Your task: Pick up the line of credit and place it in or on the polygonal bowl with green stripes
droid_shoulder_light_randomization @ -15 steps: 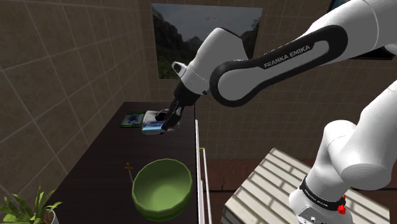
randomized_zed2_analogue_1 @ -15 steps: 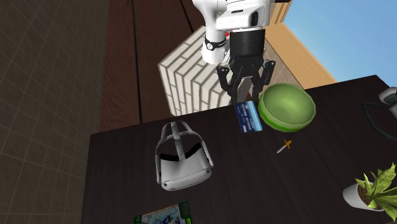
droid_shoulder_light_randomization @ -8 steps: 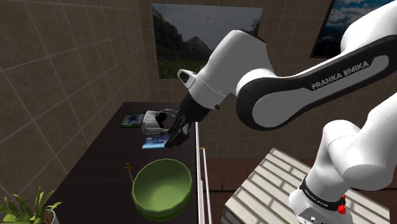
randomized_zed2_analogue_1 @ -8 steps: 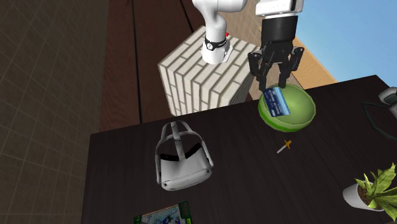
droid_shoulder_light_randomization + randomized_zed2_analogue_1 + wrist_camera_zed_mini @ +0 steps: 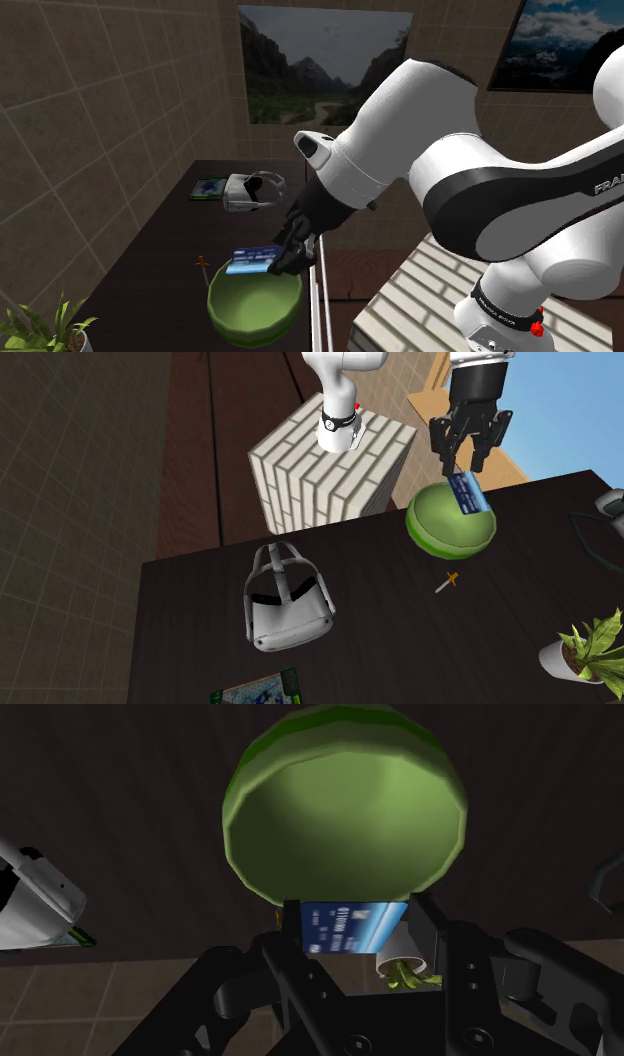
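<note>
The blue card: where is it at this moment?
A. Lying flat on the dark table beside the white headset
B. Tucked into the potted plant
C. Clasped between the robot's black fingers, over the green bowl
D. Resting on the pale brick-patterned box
C: the wrist view shows the gripper shut on the blue card, with the green bowl right beyond it.

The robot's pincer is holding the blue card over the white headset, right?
Not quite. The pincer is holding the blue card, but over the green bowl, not the white headset. The headset lies farther off on the dark table. The shoulder view shows this.
</note>
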Controlling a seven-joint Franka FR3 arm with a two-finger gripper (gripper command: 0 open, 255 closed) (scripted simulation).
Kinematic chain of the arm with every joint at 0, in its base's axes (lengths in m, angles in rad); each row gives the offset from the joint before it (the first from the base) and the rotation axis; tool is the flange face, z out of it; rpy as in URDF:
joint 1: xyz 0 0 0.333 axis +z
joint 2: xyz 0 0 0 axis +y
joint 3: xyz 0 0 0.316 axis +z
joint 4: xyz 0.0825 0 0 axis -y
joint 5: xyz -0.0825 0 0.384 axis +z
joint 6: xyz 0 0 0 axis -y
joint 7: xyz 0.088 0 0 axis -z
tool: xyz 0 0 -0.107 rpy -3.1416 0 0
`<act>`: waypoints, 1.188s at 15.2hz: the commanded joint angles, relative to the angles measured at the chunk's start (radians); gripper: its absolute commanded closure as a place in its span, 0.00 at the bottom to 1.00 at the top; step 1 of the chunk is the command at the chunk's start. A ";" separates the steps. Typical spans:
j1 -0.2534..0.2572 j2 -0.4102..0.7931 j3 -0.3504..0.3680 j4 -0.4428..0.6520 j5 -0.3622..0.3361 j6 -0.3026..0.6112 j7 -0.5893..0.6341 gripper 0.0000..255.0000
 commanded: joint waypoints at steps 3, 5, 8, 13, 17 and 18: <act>-0.002 0.020 0.019 -0.035 0.000 0.055 0.011 1.00; -0.006 0.035 0.028 -0.051 -0.002 0.087 0.014 1.00; -0.013 0.060 0.044 -0.075 -0.006 0.135 0.021 1.00; -0.034 0.110 0.078 -0.111 -0.022 0.221 0.040 1.00; -0.034 0.110 0.078 -0.111 -0.022 0.221 0.040 1.00; -0.034 0.110 0.078 -0.111 -0.022 0.221 0.040 1.00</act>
